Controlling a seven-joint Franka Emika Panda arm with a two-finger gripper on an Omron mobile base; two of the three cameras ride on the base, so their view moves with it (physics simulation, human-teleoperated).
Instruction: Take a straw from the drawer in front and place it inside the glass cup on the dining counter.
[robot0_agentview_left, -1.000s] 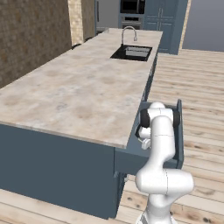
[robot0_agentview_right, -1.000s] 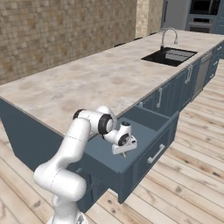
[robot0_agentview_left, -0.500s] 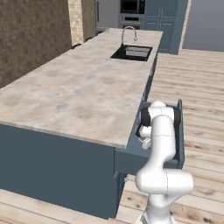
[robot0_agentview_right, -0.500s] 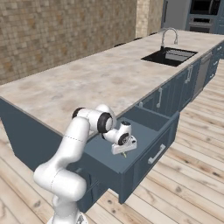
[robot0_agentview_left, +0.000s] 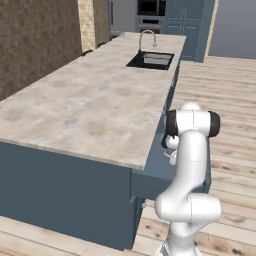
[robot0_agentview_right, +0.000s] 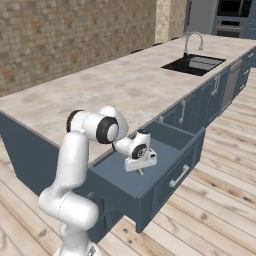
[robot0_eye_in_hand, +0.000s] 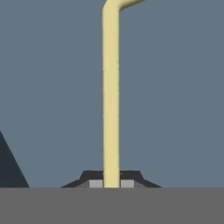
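The drawer (robot0_agentview_right: 165, 159) stands pulled out from the dining counter (robot0_agentview_right: 115, 85), right in front of my base. My gripper (robot0_agentview_right: 140, 168) reaches down into it, just above the drawer floor (robot0_eye_in_hand: 175, 87). The gripper (robot0_eye_in_hand: 111, 183) is shut on the pale yellow straw (robot0_eye_in_hand: 110, 96), which runs straight away from the finger tips and bends at its far end. A short bit of the straw (robot0_agentview_right: 141, 172) shows under the hand. From the left side, the hand (robot0_agentview_left: 170, 150) sits low over the drawer (robot0_agentview_left: 157, 167) beside the counter (robot0_agentview_left: 85, 105). The glass cup is out of view.
A black sink with a curved faucet (robot0_agentview_right: 192, 61) is set into the counter's far end (robot0_agentview_left: 150, 57). The drawer's front panel with its handle (robot0_agentview_right: 178, 175) juts over the wooden floor (robot0_agentview_right: 220, 190). A brick wall (robot0_agentview_right: 60, 35) runs behind the counter.
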